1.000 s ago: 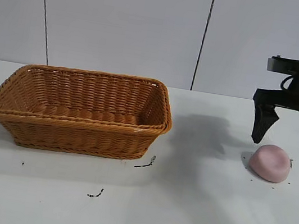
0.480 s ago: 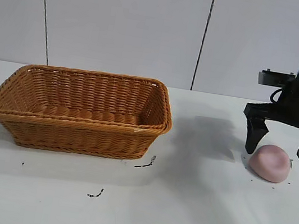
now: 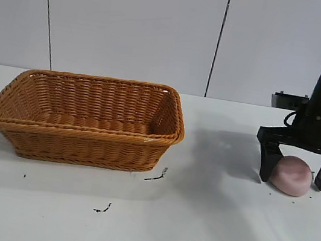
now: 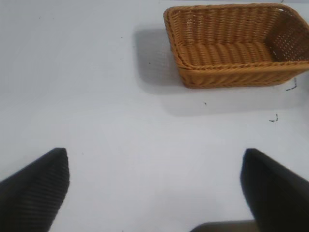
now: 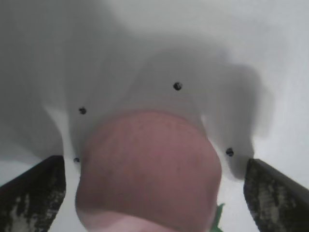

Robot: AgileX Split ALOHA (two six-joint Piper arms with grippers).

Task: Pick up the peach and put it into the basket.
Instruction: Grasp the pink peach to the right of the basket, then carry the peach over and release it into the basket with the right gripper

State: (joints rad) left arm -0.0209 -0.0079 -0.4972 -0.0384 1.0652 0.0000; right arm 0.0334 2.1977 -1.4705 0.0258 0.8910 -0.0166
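The pale-pink peach (image 3: 291,175) lies on the white table at the right. My right gripper (image 3: 296,176) is open and lowered around it, one finger on each side, close to the table. In the right wrist view the peach (image 5: 149,169) fills the space between the two fingers (image 5: 34,193) with small gaps on both sides. The orange-brown wicker basket (image 3: 87,118) stands at the left of the table, far from the peach. My left gripper (image 4: 155,193) is open and empty over bare table, with the basket (image 4: 236,43) ahead of it; the left arm is out of the exterior view.
Small black marks (image 3: 156,176) lie on the white table (image 3: 205,225) in front of the basket. A grey panelled wall stands behind the table.
My right gripper has come down from above the peach until its open fingers straddle it. The peach and the basket have not moved.
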